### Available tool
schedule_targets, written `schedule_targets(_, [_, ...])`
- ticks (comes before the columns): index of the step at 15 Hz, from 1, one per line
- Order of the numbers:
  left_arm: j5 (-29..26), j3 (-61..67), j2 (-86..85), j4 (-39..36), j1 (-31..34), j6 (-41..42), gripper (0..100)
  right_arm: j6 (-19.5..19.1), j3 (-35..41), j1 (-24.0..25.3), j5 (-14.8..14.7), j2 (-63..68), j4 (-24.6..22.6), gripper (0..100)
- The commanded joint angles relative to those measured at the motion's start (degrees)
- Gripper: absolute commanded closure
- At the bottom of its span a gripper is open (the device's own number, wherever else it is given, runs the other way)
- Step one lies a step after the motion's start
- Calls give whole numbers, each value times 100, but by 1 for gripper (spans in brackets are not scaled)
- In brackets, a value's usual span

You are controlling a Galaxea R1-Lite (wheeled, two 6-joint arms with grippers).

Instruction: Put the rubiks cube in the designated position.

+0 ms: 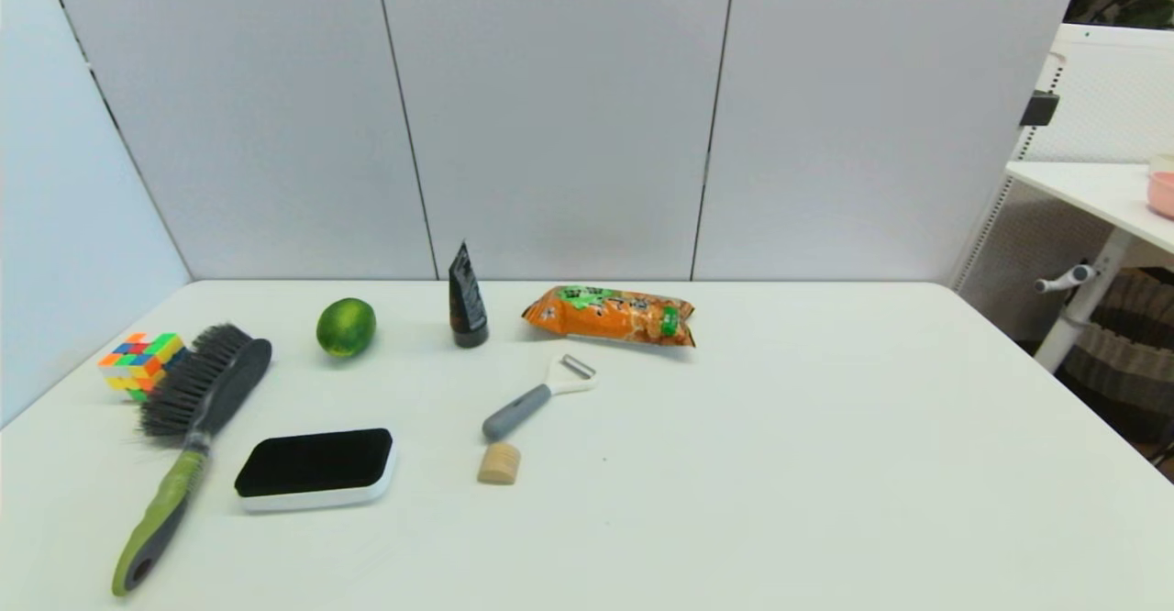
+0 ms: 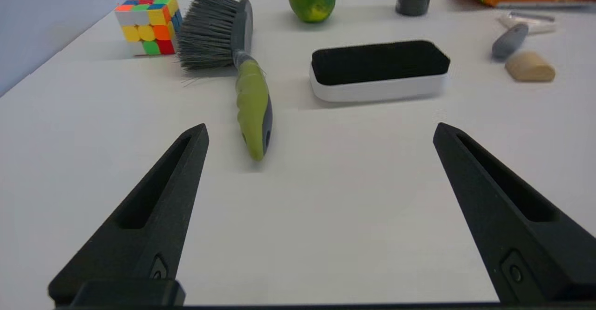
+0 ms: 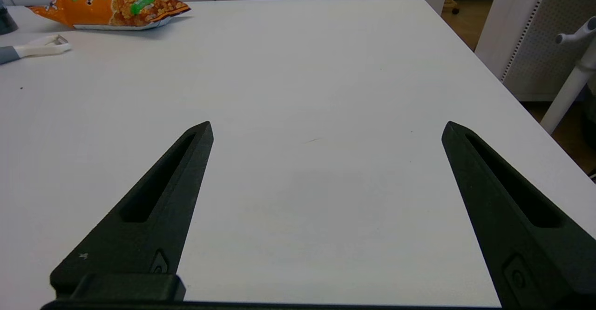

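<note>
The left gripper [image 2: 320, 131] hangs low over the near-left table [image 2: 326, 217], its fingers spread wide and holding nothing; neither arm shows in the head view. The right gripper [image 3: 327, 128] is likewise wide apart and empty above bare tabletop on the right side.

Taking the table as a clock with twelve o'clock at the far wall, the rubiks cube [image 1: 140, 364] sits at about ten o'clock by the left edge, just beside the bristles of a green-handled brush [image 1: 188, 427]. An eraser [image 1: 316, 467] with a black pad lies near eight o'clock. A lime [image 1: 346, 327] and an upright black tube [image 1: 467, 301] stand toward eleven and twelve. The orange snack bag [image 1: 610, 314] carries printing too small to read. A peeler [image 1: 537, 397] and a cork-like piece [image 1: 499, 463] lie near the centre.
</note>
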Motion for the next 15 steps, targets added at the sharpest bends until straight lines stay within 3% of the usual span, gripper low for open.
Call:
schedule_targets(1, [6, 0, -131, 2, 2, -14, 0, 1, 1, 2, 1, 7, 2, 0])
schedule_targets(15, [6, 0, -131, 2, 11, -23, 0, 1, 1, 2, 1, 7, 2, 0])
